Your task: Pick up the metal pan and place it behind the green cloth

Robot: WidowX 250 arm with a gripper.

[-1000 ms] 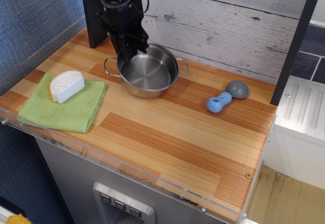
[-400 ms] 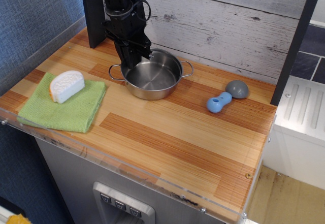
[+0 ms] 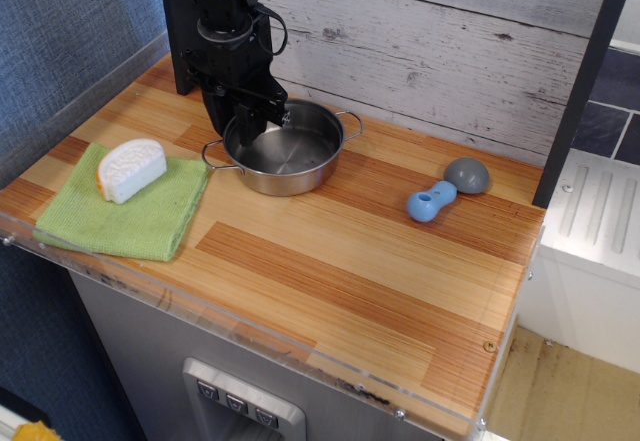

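Note:
The metal pan point(image 3: 285, 151) is a round shiny steel pot with two thin wire handles, standing at the back of the wooden counter, just right of the green cloth. My black gripper point(image 3: 250, 123) comes down from above and is opening at the pan's back-left rim. The green cloth point(image 3: 130, 209) lies flat at the counter's left front, with a white-and-orange cheese wedge point(image 3: 130, 168) on it. The pan's left handle is close to the cloth's back right corner.
A small grey dome point(image 3: 467, 174) and a blue dumbbell-shaped toy point(image 3: 431, 202) lie at the right back. A black post point(image 3: 185, 31) stands behind the gripper against the grey plank wall. A clear rim point(image 3: 250, 333) runs along the counter's front edge.
The gripper has moved the pan to the left, toward the cloth, and the pan has turned a little, with its handles at a new angle.

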